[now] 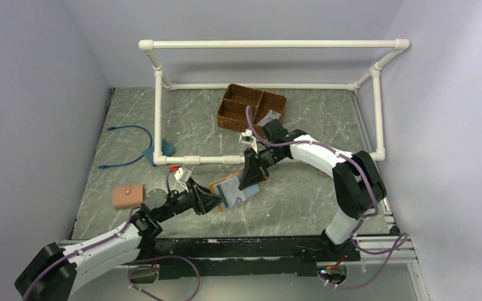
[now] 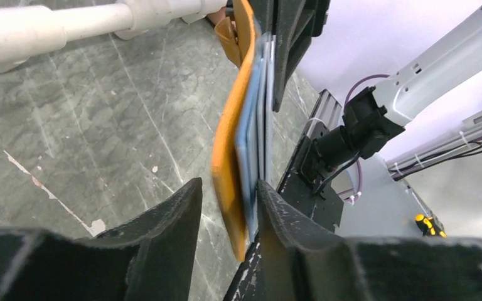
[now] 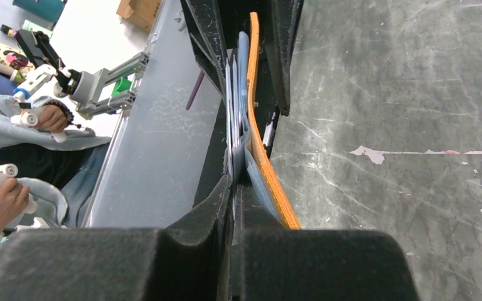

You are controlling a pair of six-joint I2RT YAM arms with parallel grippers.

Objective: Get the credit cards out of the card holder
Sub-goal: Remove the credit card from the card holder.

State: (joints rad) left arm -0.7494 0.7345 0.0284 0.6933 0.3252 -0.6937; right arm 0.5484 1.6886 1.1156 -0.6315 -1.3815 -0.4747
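Note:
The mustard-orange card holder (image 1: 221,186) hangs open above the table between both grippers. My left gripper (image 1: 218,202) is open around its near end; in the left wrist view the holder (image 2: 227,163) stands edge-on between my fingers, gripper (image 2: 226,185), orange cover left, blue-grey slots right. My right gripper (image 1: 250,180) is shut on a thin pale credit card (image 3: 230,119) at the holder's far end, gripper (image 3: 232,182). The orange cover (image 3: 262,160) bows outside the right-hand finger. Most of the cards is hidden in the slots.
A brown wicker basket (image 1: 251,106) stands at the back with a grey card-like item in it. A pink wallet (image 1: 128,195) lies at the left. A blue cable (image 1: 128,147) lies further left. A white pipe frame (image 1: 158,113) crosses just behind the grippers.

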